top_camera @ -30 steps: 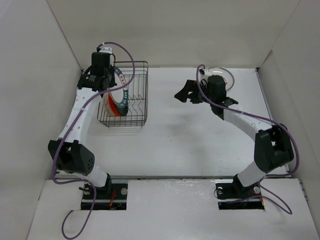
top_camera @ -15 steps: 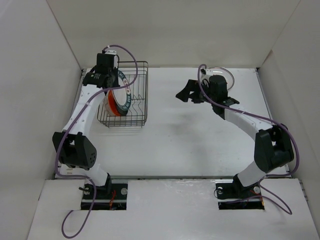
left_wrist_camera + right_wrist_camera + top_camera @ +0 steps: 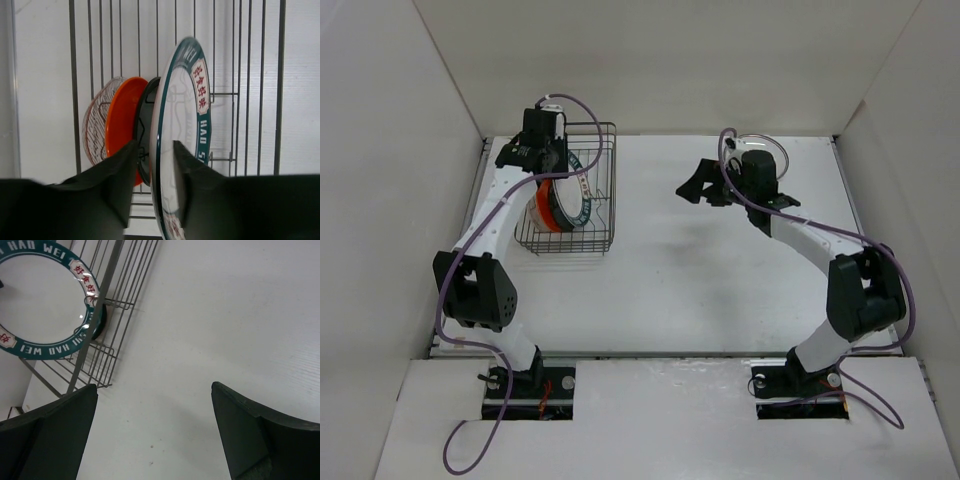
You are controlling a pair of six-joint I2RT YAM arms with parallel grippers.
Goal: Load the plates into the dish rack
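The dark wire dish rack stands at the back left. In the left wrist view four plates stand on edge in it: white with red marks, orange, black and white with a teal rim. My left gripper straddles the teal plate's near rim, with a gap showing on the left side, so it is open. My right gripper hangs wide open over bare table, holding nothing. The clear plate lies at the back right, partly hidden behind the right wrist.
White walls enclose the table on the left, back and right. The right wrist view shows the rack's side with the teal-rimmed plate behind its wires. White table stretches between the rack and the right arm.
My left gripper has moved down and slightly right over the rack. The right gripper has drifted a little to the right, still open.
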